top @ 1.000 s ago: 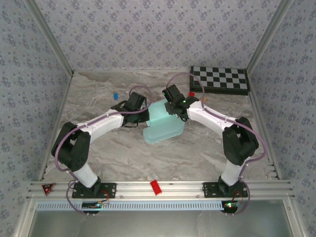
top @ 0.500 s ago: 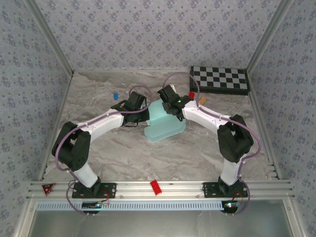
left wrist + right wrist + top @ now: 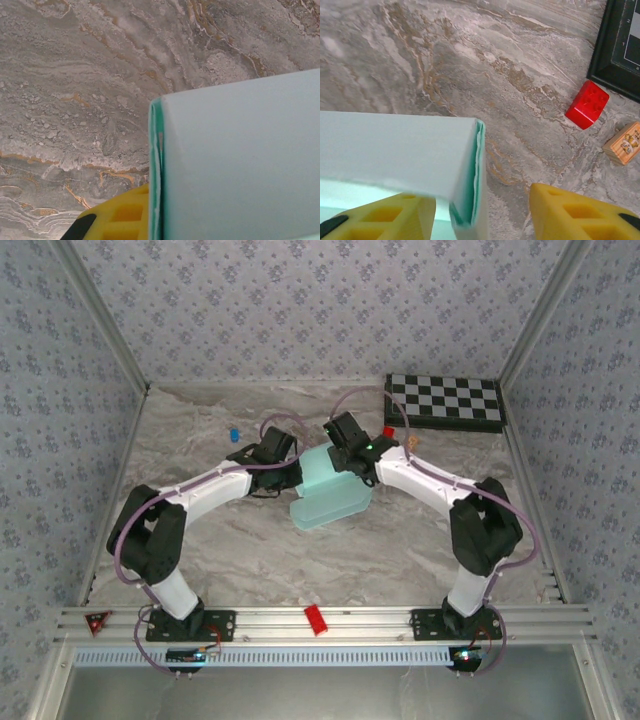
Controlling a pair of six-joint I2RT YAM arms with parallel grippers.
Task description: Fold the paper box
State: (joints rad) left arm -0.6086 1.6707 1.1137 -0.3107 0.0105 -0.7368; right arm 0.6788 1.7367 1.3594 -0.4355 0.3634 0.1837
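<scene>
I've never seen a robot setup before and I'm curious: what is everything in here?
box: one, pale blue, mid-table
checkerboard: one, black-and-white, far right corner
red brick: one, red, beside checkerboard
wooden block: one, tan, beside red brick
blue bit: one, blue, far left
rail brick: one, red, on near rail
red triangle: one, red, rail's left end
table: one, marbled grey-brown, under all
left claw: one, yellow, shut on box edge
right claw: one, yellow, open astride box edge
</scene>
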